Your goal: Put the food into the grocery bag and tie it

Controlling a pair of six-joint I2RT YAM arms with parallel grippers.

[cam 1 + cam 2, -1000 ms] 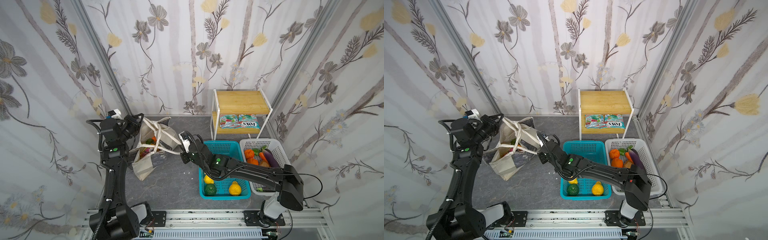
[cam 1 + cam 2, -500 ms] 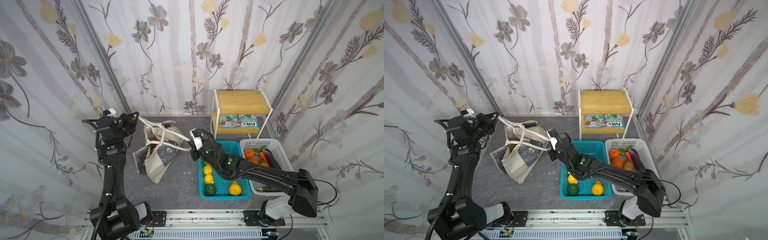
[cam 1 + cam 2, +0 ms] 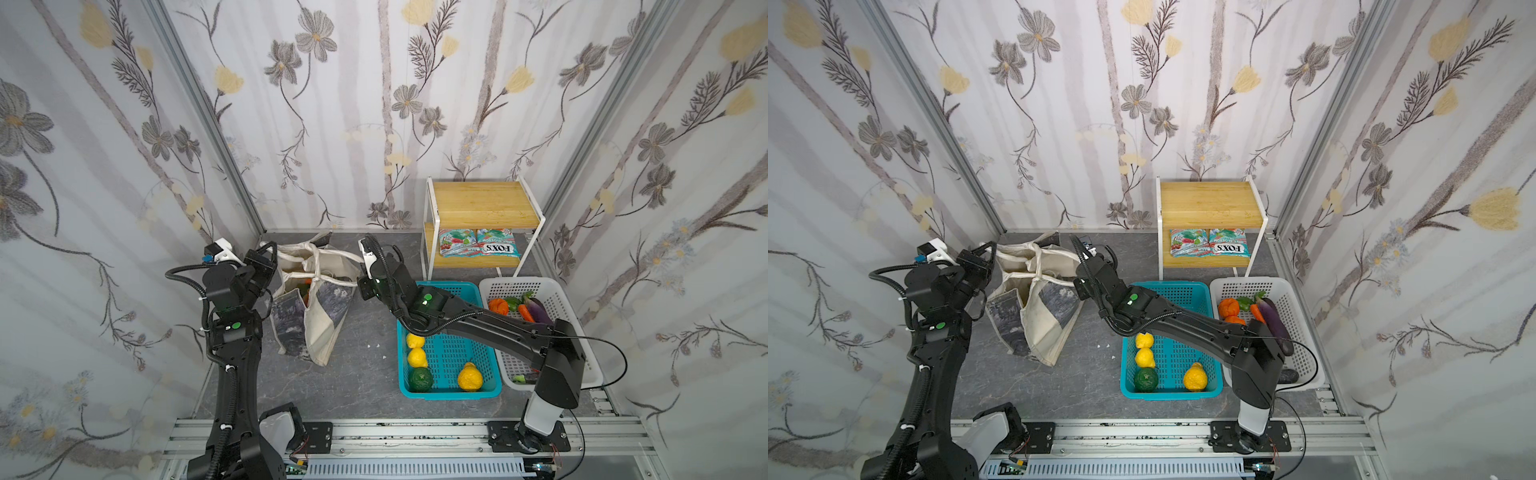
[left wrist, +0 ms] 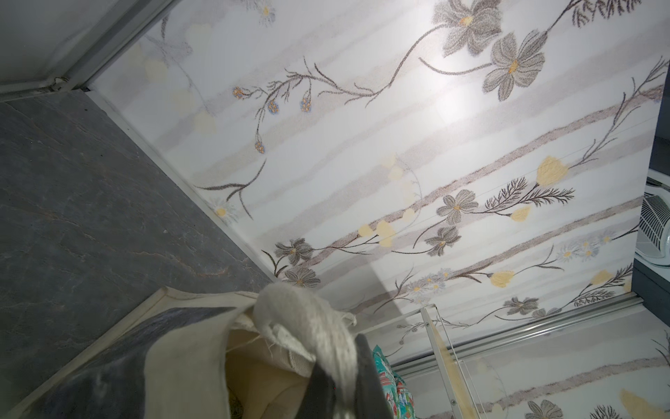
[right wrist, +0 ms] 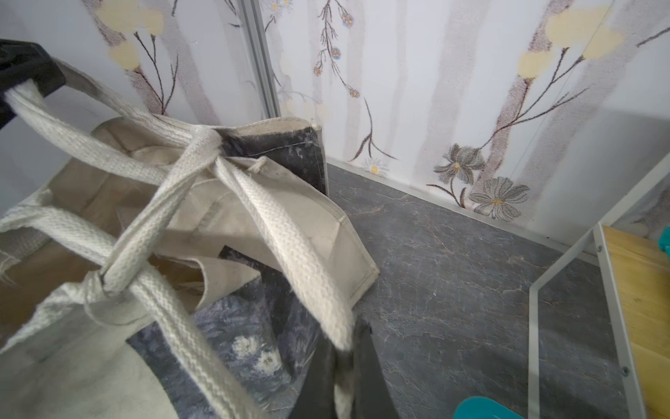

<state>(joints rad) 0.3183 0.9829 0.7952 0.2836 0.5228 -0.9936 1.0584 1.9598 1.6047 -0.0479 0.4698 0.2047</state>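
"Where's the grocery bag [image 3: 318, 320] sitting?"

"At the back left of the table [image 3: 365, 374], sagging between the two arms and well apart from the baskets. Its straps [image 5: 203, 145] cross over the mouth in a knot."

"And the claws?"

"Both are pinched nearly closed on webbing. The left claw [image 4: 340, 359] has a bunched strap end nipped between its fingers. The right claw [image 5: 344, 348] grips another strap end on the opposite side of the bag."

"So they're drawing the knot tight?"

"That's my reading, though the loops look loose to me."

"What worries you?"

"First, the webbing is thin. If either arm hauls hard, it could slide out of the pinch and the knot would go slack. Second, the bag is soft and leaning. An uneven pull could tip it and roll out what's inside. I can see something orange [image 3: 307, 289] through the mouth."

"Anything else?"

"Plenty of food sits outside. There's yellow fruit [image 3: 415, 340] in the teal basket [image 3: 449, 285], vegetables [image 3: 536, 309] in the white basket [image 3: 519, 281], and FOX'S packets [image 3: 478, 248] on the shelf unit [image 3: 482, 203]. If the knot is cinched now, I'd guess someone has to undo it. The right arm [image 3: 490, 328] also stretches over the teal basket, so a low swing could clip its rim."
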